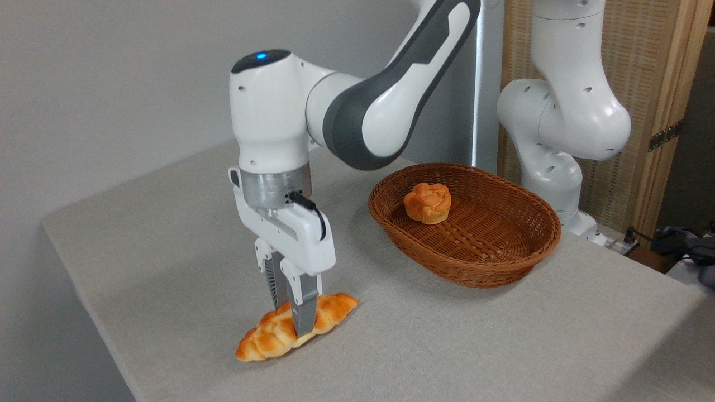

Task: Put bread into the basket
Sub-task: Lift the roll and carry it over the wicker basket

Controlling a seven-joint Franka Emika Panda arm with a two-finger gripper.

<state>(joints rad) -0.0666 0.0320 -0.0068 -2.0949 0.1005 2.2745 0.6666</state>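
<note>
Clamping the braided, knobbly bread [329, 310] mid-length, the gripper [291, 316]; oval wicker basket [491, 267] apart — glossy loaf

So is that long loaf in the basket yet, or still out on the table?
Out. The bread lies on the table, left of the basket, with the gripper closed around its middle. Only a small bun sits inside.

Robot lab: clothed table [503, 346], plain wall [111, 84], cables [642, 237].
</note>
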